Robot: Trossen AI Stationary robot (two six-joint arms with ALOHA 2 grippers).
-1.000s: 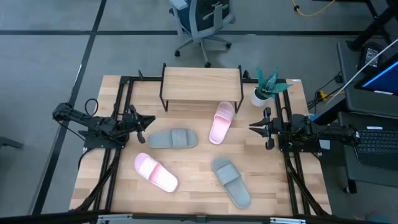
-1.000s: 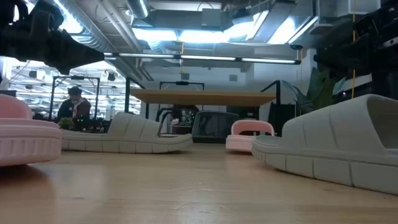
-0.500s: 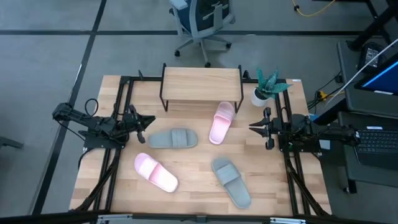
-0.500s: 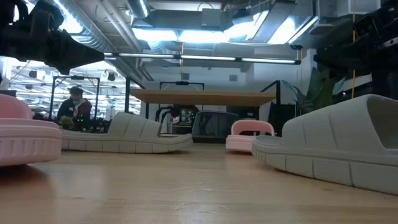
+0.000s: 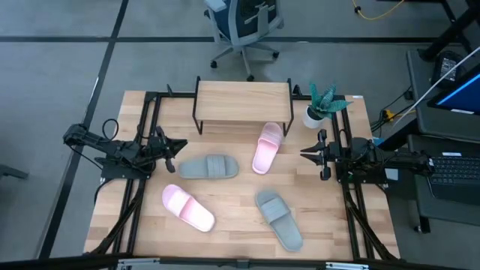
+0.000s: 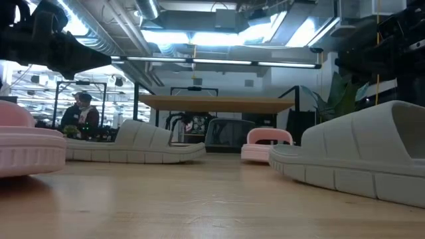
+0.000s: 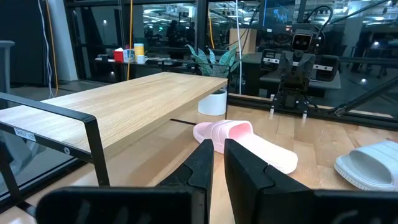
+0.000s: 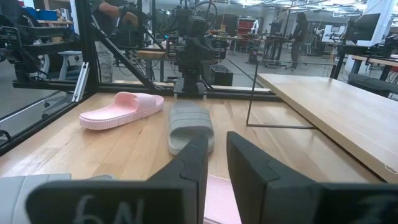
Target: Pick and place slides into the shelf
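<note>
Four slides lie flat on their soles on the wooden table. One pale pink slide (image 5: 268,148) (image 7: 242,140) has its far end at the front edge of the shelf (image 5: 242,105) (image 6: 216,103). A grey-green slide (image 5: 208,166) (image 8: 191,124) lies left of it. A second pink slide (image 5: 188,208) (image 8: 124,109) and a second grey-green one (image 5: 278,218) lie nearer the front edge. My left gripper (image 5: 180,145) (image 7: 217,158) hovers level at the table's left side. My right gripper (image 5: 304,152) (image 8: 217,155) hovers level at the right. Both are shut to a narrow slit, with nothing between the fingers.
A potted plant (image 5: 322,105) stands at the far right corner beside the shelf. Black frame rails (image 5: 146,150) run along both sides of the table. An office chair (image 5: 244,26) stands beyond the far edge. A person (image 6: 81,113) shows far back in the room.
</note>
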